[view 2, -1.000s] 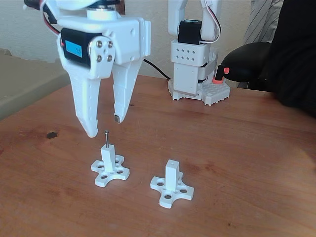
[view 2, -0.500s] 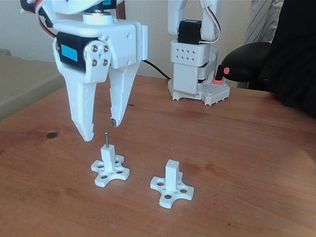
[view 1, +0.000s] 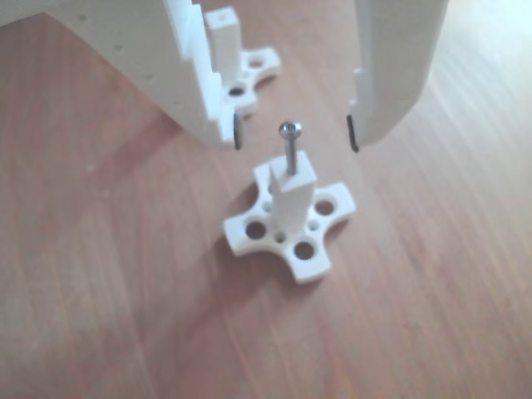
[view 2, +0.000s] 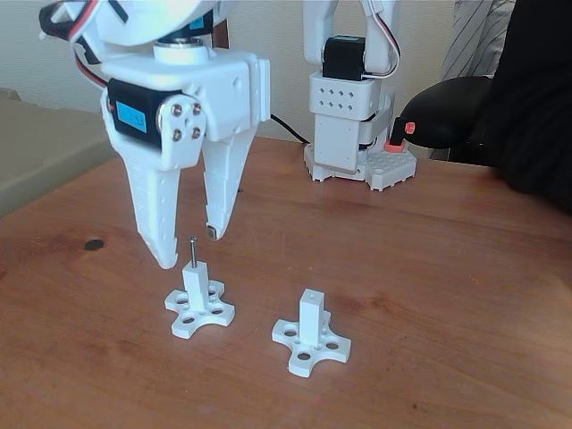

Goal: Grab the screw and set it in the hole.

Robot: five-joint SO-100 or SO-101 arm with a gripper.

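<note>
**Over the post, jaws apart**

Beneath my gripper [view 1: 295,133] in the other view, the screw [view 1: 290,148] stands upright in the post [view 1: 293,195], between my spread, empty jaws. From the fixed view, my gripper [view 2: 189,248] hangs open above the screw [view 2: 192,251]; a second post [view 2: 310,316] stands nearby.

Your gripper [view 2: 189,248] hangs with its jaws apart over the wooden table [view 2: 447,268], its fingertips flanking the screw [view 2: 192,251]. That screw stands upright in the left post [view 2: 197,284]. The right post [view 2: 310,316] stands with nothing in its hole [view 2: 310,293].
</note>
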